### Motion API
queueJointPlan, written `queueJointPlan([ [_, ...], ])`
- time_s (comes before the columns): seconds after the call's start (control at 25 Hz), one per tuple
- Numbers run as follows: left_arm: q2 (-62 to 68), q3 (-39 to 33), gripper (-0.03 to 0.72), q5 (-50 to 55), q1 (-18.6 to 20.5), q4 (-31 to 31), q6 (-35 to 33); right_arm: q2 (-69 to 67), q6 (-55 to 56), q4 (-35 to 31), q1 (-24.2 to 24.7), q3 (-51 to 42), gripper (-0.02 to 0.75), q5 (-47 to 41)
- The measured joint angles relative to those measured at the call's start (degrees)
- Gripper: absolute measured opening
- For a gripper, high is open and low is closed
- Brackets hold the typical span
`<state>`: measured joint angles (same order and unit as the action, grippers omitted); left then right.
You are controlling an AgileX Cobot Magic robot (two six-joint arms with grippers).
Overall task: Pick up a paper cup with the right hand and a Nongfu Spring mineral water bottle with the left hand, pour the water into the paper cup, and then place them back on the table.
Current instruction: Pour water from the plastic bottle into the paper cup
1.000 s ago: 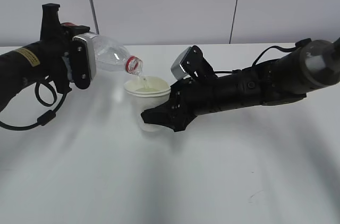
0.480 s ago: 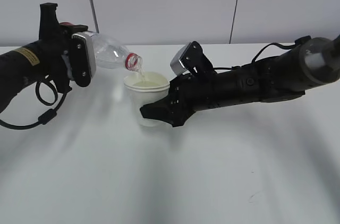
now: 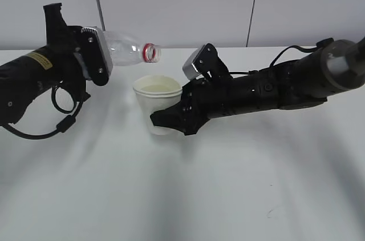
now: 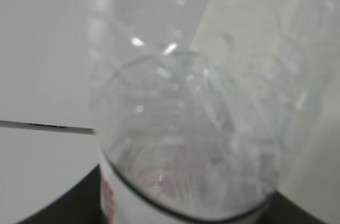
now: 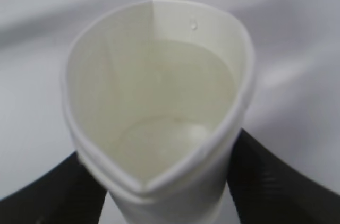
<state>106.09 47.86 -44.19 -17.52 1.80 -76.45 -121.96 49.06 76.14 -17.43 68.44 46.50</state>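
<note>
The clear Nongfu Spring mineral water bottle (image 3: 122,47) lies about level in the air, its red neck ring and open mouth pointing right, above and just left of the paper cup (image 3: 158,93). No water is running from it. My left gripper (image 3: 94,58) is shut on its lower body. In the left wrist view the bottle (image 4: 186,139) fills the frame, with a dark finger (image 4: 79,203) beside it. My right gripper (image 3: 164,122) is shut on the cup's lower wall. The right wrist view looks into the squeezed cup (image 5: 159,75), which holds water, between black fingers (image 5: 281,181).
The white table (image 3: 228,189) stretches in front of and around both arms. A grey panelled wall (image 3: 182,1) rises behind its far edge. A tiny dark speck (image 3: 274,211) marks the tabletop at the front right.
The bottle has tipped back from its downward pouring slant to about level, its mouth rising and moving right. The stream of water has stopped. The cup has risen slightly.
</note>
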Motion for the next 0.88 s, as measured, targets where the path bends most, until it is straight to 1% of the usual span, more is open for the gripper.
queueJointPlan([
  [0.08,0.0,0.0,0.32,0.0,-0.39,-0.45,0.86,0.0,-0.1,-1.06,0.0,0.09,0.496,-0.26],
  [0.2,0.0,0.0,0.32,0.0,-0.58,-1.09,4.78,0.0,-0.75,-2.04,0.0,0.23,0.496,-1.74],
  [0.48,0.0,0.0,0.32,0.0,-0.64,-5.7,17.54,0.0,-1.21,-3.85,0.0,0.69,0.496,-2.58],
  [0.64,0.0,0.0,0.32,1.17,-0.64,-8.07,27.11,0.0,-1.33,-4.77,0.0,0.69,0.496,-2.58],
  [0.76,0.0,0.0,0.32,2.9,-0.64,-8.62,34.5,0.0,-1.93,-4.8,0.0,0.69,0.496,-2.61],
  [0.88,0.0,0.0,0.32,4.32,-0.64,-8.69,44.43,0.0,-2.23,-5.67,0.0,0.69,0.496,-2.61],
])
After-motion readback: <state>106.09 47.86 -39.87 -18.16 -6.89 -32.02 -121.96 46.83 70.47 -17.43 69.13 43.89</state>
